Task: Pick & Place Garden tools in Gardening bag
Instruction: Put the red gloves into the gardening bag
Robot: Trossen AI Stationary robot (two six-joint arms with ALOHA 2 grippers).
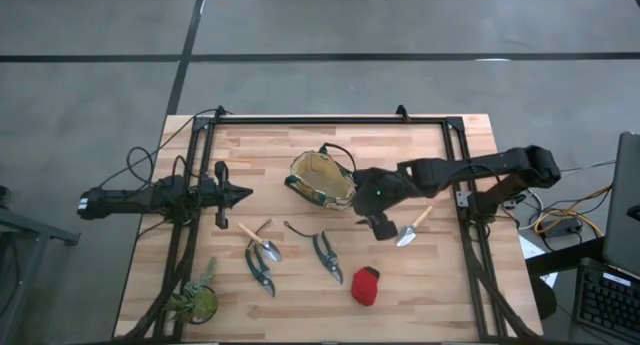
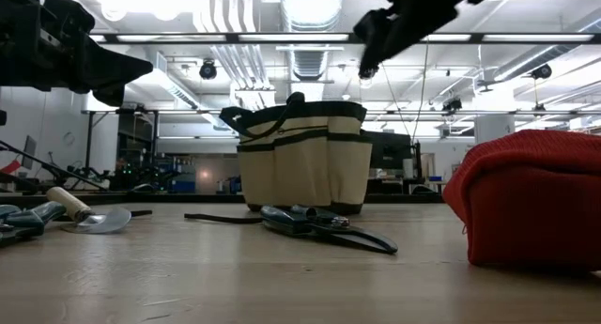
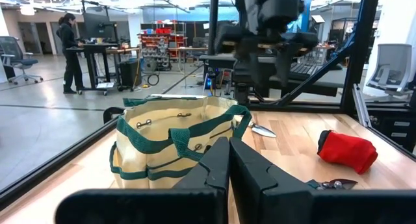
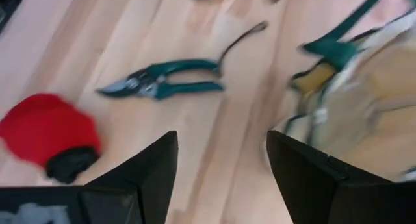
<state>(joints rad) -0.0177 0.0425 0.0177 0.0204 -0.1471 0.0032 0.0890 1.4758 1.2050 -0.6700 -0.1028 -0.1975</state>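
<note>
1. The gardening bag [image 1: 322, 180] is seen upright at the centre of the high view, mouth open; nothing inside can be told.
2. The right gripper [image 1: 381, 225] is held above the table just right of the bag, lower-right of its rim. In the right wrist view the right gripper [image 4: 221, 172] is seen with jaws spread wide and nothing between them.
3. The nearest tool is judged to be the right trowel [image 1: 412, 227], lying just right of the jaws in the high view, touching nothing else. Its long axis runs diagonally: blade to lower left, pale handle to upper right.
4. The right shears [image 1: 327, 255] lie lower-left of the right gripper, long axis near vertical in the high view; the red item [image 1: 366, 285] sits below the gripper, well apart from the bag.
5. The left trowel [image 1: 262, 241] and left shears [image 1: 260, 270] are placed lower-left of centre, just beside each other.
6. The left gripper [image 1: 243, 194] is parked left of the bag, jaws pressed together and empty in the left wrist view.
7. The right arm is judged nearer to the right trowel; a jaw line across the diagonal handle would be needed.
8. A green plant [image 1: 193, 300] stands at lower left, not a task item.
</note>
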